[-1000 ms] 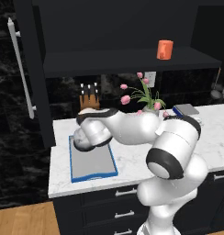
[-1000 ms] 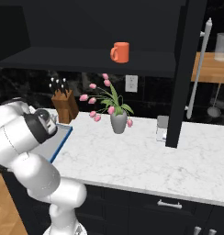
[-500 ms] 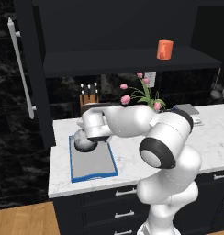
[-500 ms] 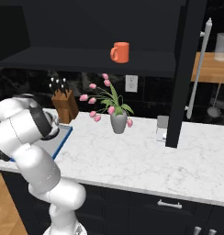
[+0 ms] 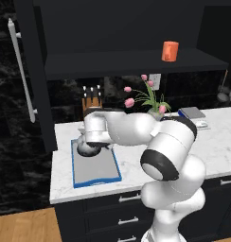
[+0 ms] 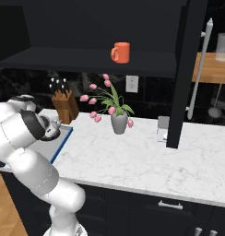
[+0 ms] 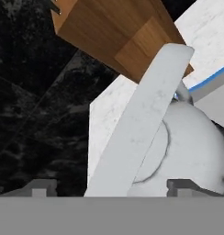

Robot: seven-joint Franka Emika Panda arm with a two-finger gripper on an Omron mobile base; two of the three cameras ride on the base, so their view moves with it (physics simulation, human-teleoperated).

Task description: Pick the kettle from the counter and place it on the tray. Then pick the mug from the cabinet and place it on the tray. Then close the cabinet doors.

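The fingers (image 7: 185,185) stand either side of the kettle (image 7: 187,147) handle (image 7: 141,119), which runs up between them; whether they pinch it or stand just clear I cannot tell; the gripper (image 5: 90,140) is over the far end of the tray (image 5: 96,166), with the kettle (image 5: 88,148) under it at the tray's back edge; whether it rests there or hangs just above is unclear; a knife block (image 7: 118,32) stands just behind, on the counter (image 6: 146,161); a vase of tulips (image 6: 118,120) sits further along; the mug (image 6: 120,52) is on the cabinet (image 6: 91,60) shelf, with both doors (image 6: 186,73) wide open.
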